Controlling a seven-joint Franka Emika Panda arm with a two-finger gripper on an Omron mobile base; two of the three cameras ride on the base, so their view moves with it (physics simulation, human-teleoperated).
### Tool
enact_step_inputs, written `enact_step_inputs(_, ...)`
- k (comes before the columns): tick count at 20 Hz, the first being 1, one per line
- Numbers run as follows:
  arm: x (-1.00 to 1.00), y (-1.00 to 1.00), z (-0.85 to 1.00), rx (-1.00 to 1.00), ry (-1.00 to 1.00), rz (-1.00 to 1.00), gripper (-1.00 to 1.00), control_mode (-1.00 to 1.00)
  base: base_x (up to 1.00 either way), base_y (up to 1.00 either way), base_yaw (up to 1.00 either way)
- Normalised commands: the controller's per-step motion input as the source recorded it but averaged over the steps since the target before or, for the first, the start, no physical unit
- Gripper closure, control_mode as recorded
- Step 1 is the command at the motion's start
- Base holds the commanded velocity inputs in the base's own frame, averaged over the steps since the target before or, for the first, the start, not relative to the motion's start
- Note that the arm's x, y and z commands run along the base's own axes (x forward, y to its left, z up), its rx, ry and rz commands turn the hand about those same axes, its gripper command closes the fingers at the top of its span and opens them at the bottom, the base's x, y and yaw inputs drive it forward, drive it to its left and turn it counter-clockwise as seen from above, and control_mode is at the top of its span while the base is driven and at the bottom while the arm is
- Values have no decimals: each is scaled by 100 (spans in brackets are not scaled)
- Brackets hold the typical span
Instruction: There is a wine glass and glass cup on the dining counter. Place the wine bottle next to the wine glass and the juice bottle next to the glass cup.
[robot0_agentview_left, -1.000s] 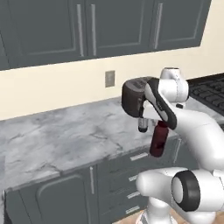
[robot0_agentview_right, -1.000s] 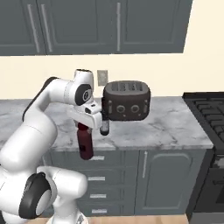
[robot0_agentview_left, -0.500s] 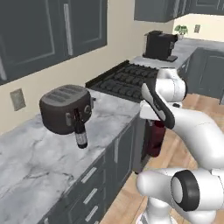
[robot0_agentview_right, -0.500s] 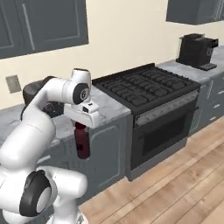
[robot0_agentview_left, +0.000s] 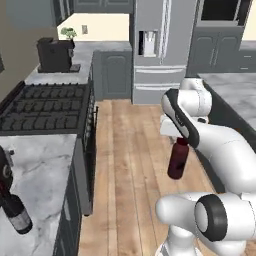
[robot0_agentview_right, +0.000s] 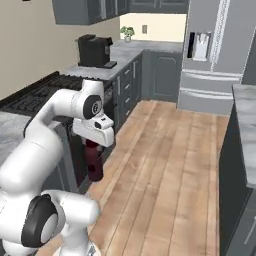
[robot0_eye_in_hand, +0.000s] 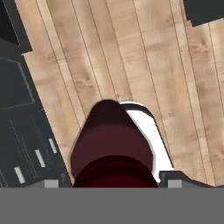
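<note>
My gripper (robot0_agentview_left: 181, 140) is shut on the neck of the juice bottle (robot0_agentview_left: 177, 163), a stout dark maroon bottle that hangs upright over the wooden floor. From the other side, the gripper (robot0_agentview_right: 93, 143) shows holding the juice bottle (robot0_agentview_right: 94, 163) beside the stove front. In the hand view the juice bottle (robot0_eye_in_hand: 111, 144) sits between the fingertips, seen from above. The wine bottle (robot0_agentview_left: 17, 216), slim and dark, stands on the marble wall counter (robot0_agentview_left: 45, 165) at the lower left. A corner of the dining counter (robot0_agentview_left: 236, 95) shows at the right. The wine glass and the glass cup are out of view.
A black stove (robot0_agentview_left: 42, 110) lies left of the arm, with a coffee machine (robot0_agentview_left: 55, 54) beyond it. A steel fridge (robot0_agentview_left: 160, 45) stands at the back. Open wooden floor (robot0_agentview_right: 170, 165) runs between the stove and the dark-based dining counter (robot0_agentview_right: 244, 112).
The whole picture has swung from the wall counter and toaster past the stove to the fridge and floor: the base has turned. The juice bottle stays in my gripper.
</note>
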Motion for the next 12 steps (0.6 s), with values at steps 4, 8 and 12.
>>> enact_step_inputs(4,0,0,0,0,0,0,100,100,0,5,-91)
enact_step_inputs(8,0,0,0,0,0,0,100,100,4,3,-69)
enact_step_inputs(12,0,0,0,0,0,0,100,100,24,-6,-24)
